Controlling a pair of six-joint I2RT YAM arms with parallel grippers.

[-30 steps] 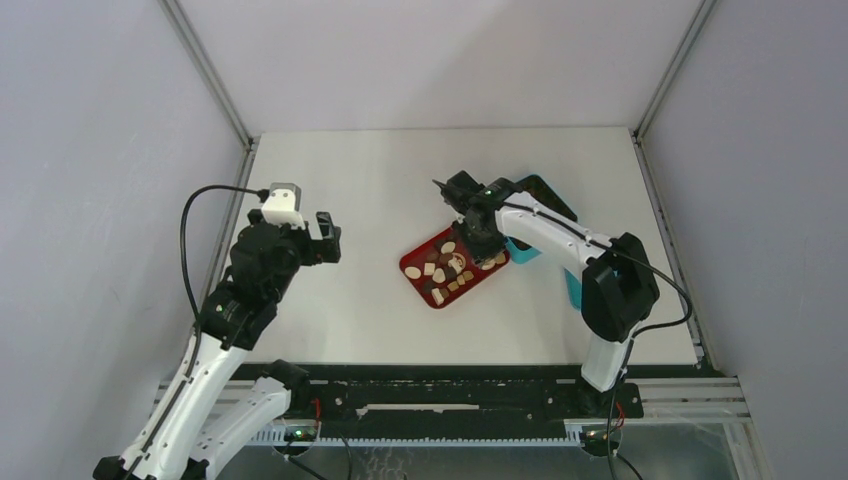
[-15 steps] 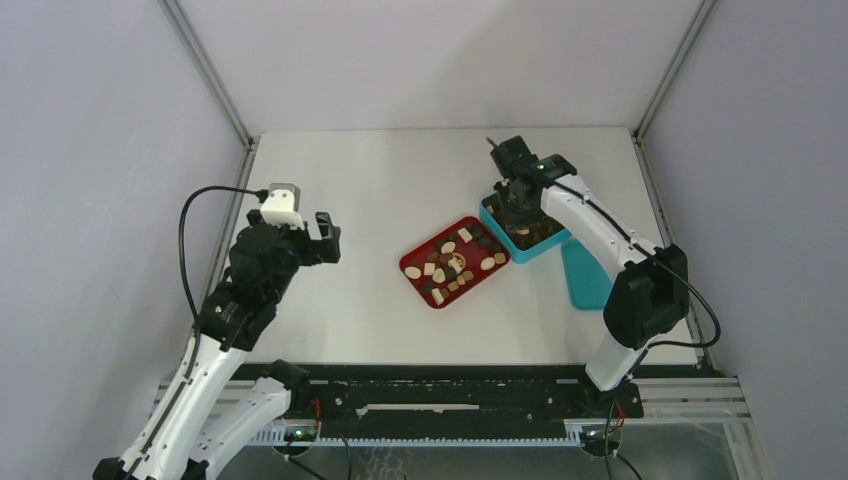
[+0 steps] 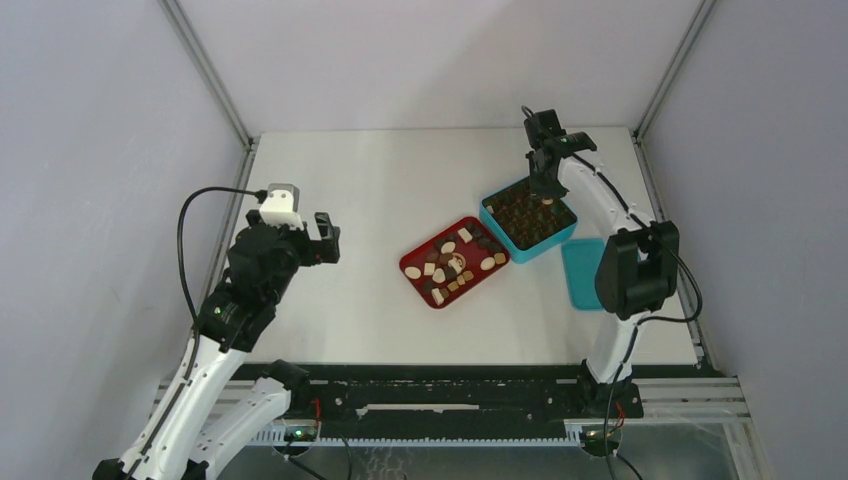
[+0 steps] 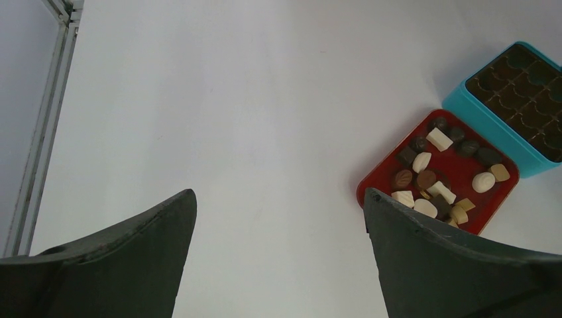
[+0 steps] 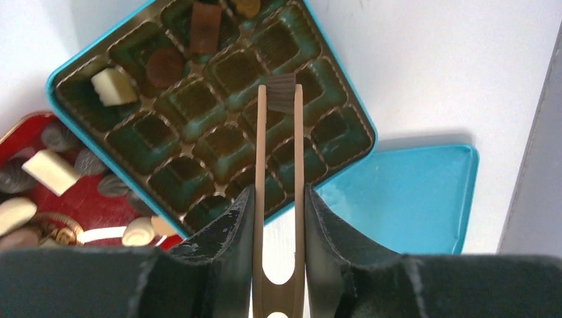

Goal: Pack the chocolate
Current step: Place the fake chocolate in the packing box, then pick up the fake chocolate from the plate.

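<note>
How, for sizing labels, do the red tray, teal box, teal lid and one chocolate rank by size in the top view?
Largest: red tray and teal box, about alike.
Then teal lid, though the right arm hides part.
Smallest: cream chocolate.

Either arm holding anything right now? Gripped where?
Right gripper jaws clamp the wooden tongs across both arms, near the joined end; the tong tips pinch a dark chocolate piece. Left gripper holds nothing.

Mid-desk [image 3: 350, 190]: tray [image 3: 417, 287] with loose chocolate [image 3: 447, 247] in it. Touching tray's far-right corner: box [image 3: 500, 238], few pieces in its cells. Just right of box, nearer the arms: lid [image 3: 582, 275]. Over box: tongs [image 5: 258, 152] in right gripper [image 5: 278, 199], piece [image 5: 281, 93] between tips.
</note>
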